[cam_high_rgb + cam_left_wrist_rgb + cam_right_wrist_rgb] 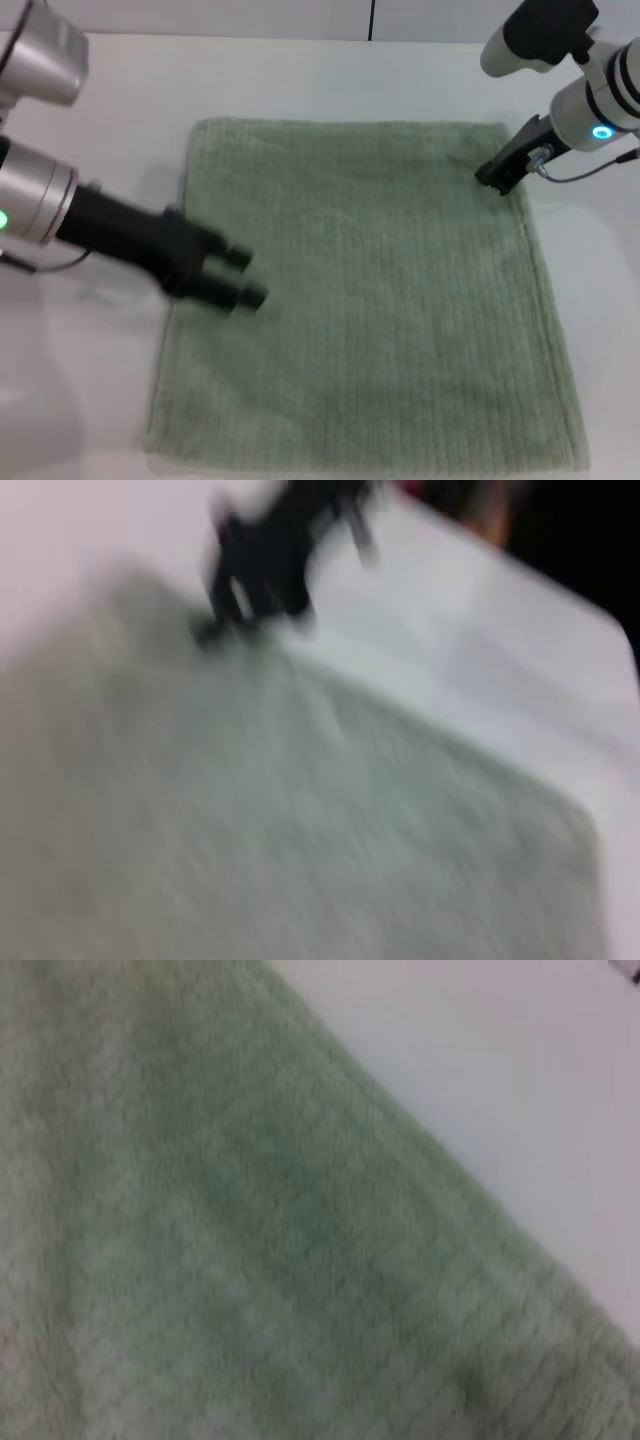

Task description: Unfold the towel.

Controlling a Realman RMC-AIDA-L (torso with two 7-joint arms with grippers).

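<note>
The pale sage-green towel (370,300) lies spread flat on the white table, roughly square, with its hemmed border showing all round. My left gripper (245,277) is open and empty, low over the towel's left side, with its fingers pointing toward the middle. My right gripper (497,180) is at the towel's far right corner, right at the edge. The towel fills most of the left wrist view (280,820), where the right gripper (250,590) shows blurred at the far corner. The towel also fills the right wrist view (250,1240).
The white table (120,130) surrounds the towel on the left, far and right sides. The towel's near edge lies close to the bottom of the head view. A dark gap (580,540) lies beyond the table's edge.
</note>
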